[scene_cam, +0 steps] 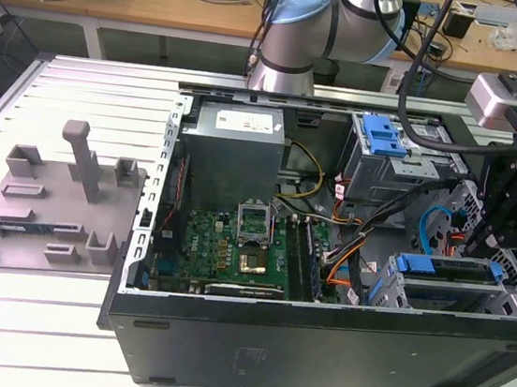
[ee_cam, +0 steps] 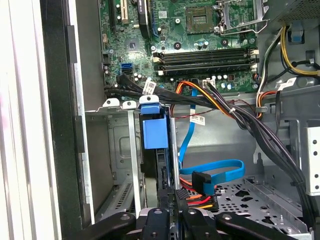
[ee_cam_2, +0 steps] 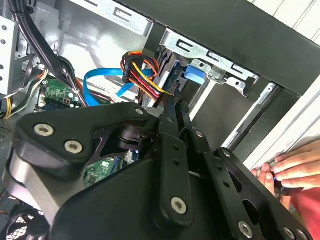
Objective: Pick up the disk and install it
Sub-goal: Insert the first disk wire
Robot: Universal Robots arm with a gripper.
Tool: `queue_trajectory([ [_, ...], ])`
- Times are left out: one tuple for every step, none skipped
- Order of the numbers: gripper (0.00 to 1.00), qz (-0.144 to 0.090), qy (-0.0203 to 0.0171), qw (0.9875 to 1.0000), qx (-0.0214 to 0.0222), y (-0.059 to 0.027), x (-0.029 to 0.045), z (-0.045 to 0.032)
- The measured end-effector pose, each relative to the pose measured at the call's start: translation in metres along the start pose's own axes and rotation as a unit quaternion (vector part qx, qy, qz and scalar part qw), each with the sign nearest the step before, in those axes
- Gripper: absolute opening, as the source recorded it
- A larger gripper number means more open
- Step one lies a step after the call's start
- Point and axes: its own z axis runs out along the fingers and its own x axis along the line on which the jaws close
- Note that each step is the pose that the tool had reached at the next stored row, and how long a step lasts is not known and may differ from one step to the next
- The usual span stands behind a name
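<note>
Case (scene_cam: 315, 347) lies open on its side, motherboard (scene_cam: 233, 247) well away from the fingers. Gripper (ee_cam: 170, 197) reaches into the drive cage (ee_cam: 122, 165), fingers closed together on the power connector of the disk (ee_cam: 155, 132), which stands edge-on in its slot just ahead of them; blue data cable (ee_cam: 197, 200) just beside; a hand (ee_cam_2: 295, 167) nearby outside the case
</note>
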Motion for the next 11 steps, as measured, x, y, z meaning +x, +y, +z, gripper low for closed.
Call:
queue_trajectory([
  [0.17,0.000,0.0000,1.0000,0.0000,0.0000,0.0000,0.0000],
  [0.17,-0.001,0.0000,1.0000,0.0000,0.0000,0.0000,0.0000],
  [0.17,-0.002,0.0000,1.0000,0.0001,0.0000,0.0000,0.0000],
  [0.17,-0.004,-0.0001,1.0000,0.0001,0.0000,0.0000,0.0000],
  [0.17,-0.006,-0.0001,1.0000,0.0002,0.0000,0.0000,0.0000],
  [0.17,-0.007,-0.0001,1.0000,0.0002,0.0000,-0.0001,0.0000],
  [0.17,-0.009,-0.0002,1.0000,0.0003,0.0000,-0.0002,0.0000],
  [0.17,-0.010,-0.0001,0.9999,0.0003,0.0000,-0.0004,-0.0001],
  [0.17,-0.013,-0.0002,0.9999,0.0005,0.0000,-0.0006,0.0000],
  [0.17,-0.014,-0.0001,0.9999,0.0005,0.0000,-0.0006,0.0000],
  [0.17,-0.015,-0.0001,0.9999,0.0005,0.0001,-0.0006,0.0000],
])
